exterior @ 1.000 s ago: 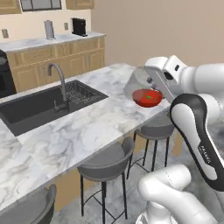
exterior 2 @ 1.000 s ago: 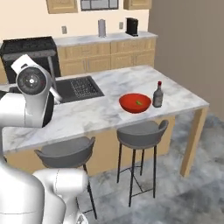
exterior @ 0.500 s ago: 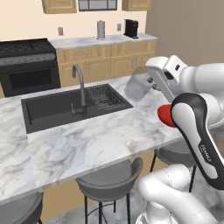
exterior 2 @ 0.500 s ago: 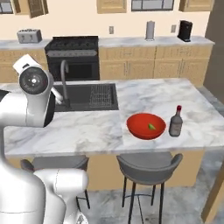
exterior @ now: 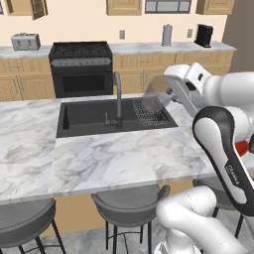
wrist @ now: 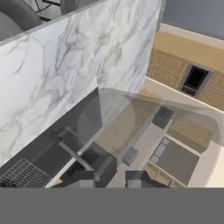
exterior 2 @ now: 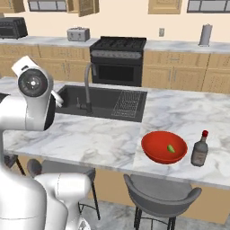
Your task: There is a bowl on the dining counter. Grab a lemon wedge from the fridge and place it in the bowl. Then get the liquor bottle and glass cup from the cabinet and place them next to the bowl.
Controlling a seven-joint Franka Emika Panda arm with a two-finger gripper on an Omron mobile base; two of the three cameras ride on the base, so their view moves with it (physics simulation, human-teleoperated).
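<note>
At centre-right of the left base view we see the claw [exterior: 166, 94] gripping the glass cup [exterior: 156, 92] above the sink [exterior: 89, 116], while lower right in the right base view the lemon wedge [exterior 2: 170, 148] lies in the red bowl [exterior 2: 164, 147] beside the liquor bottle [exterior 2: 200, 149] on the table [exterior 2: 103, 139], so we judge the next move to be setting the cup beside the bowl.

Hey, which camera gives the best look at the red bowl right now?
The right base view: the whole bowl sits on the dining counter, lemon wedge inside. The left base view shows just a red sliver behind the arm.
</note>
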